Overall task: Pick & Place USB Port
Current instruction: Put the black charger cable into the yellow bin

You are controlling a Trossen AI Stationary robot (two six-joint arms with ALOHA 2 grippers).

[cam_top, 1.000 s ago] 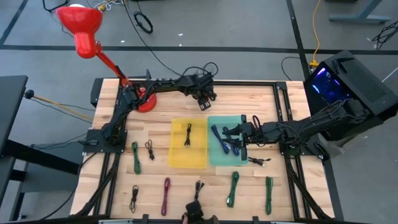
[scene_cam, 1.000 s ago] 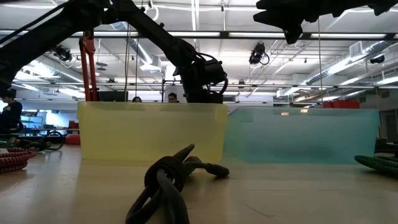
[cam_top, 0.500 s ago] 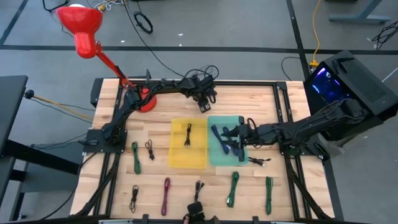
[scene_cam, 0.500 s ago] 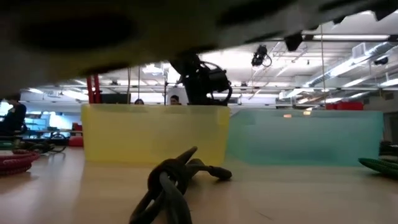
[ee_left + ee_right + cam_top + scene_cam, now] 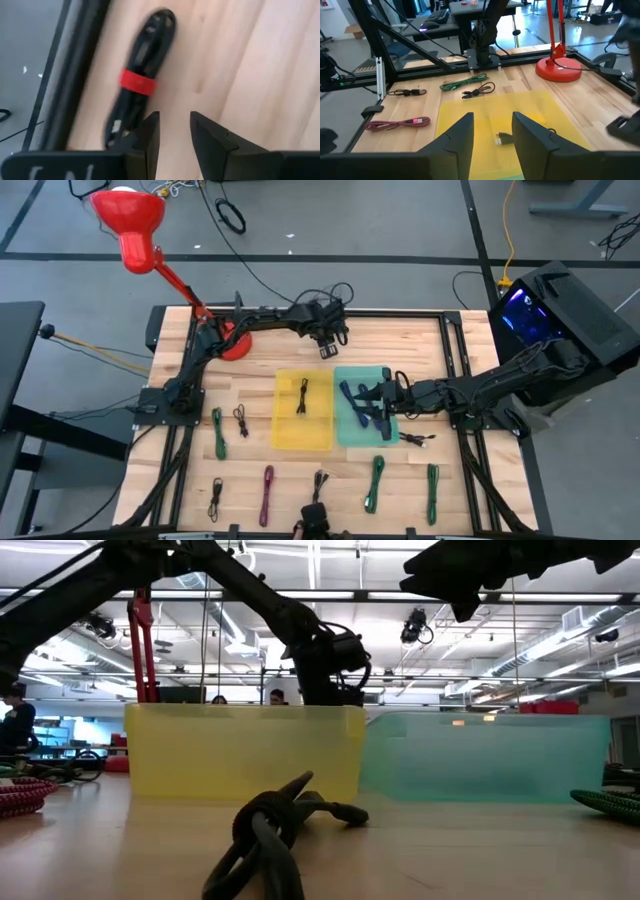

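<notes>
In the left wrist view a black coiled USB cable (image 5: 142, 75) bound with a red tie (image 5: 136, 83) lies flat on the wood beside the table's dark far rail. My left gripper (image 5: 174, 117) (image 5: 328, 340) hovers over it, open. The cable lies just outside one finger, not between the two. My right gripper (image 5: 492, 117) (image 5: 372, 405) is open and empty above the teal bin (image 5: 362, 375), which holds blue cables (image 5: 350, 402). The yellow bin (image 5: 290, 435) holds one black cable (image 5: 302, 395), whose plug (image 5: 500, 140) shows in the right wrist view.
Several bundled cables lie on the wood at the left and near the near edge: green (image 5: 218, 432), black (image 5: 241, 418), black, magenta (image 5: 267, 492), black (image 5: 320, 483), green (image 5: 376, 480) and green (image 5: 432, 478). A black-and-white one (image 5: 418, 438) lies beside the teal bin. A red lamp's base (image 5: 235, 342) stands at the far left.
My right gripper has sunk slightly over the teal bin. Both grippers stay open, and no cable has moved.
</notes>
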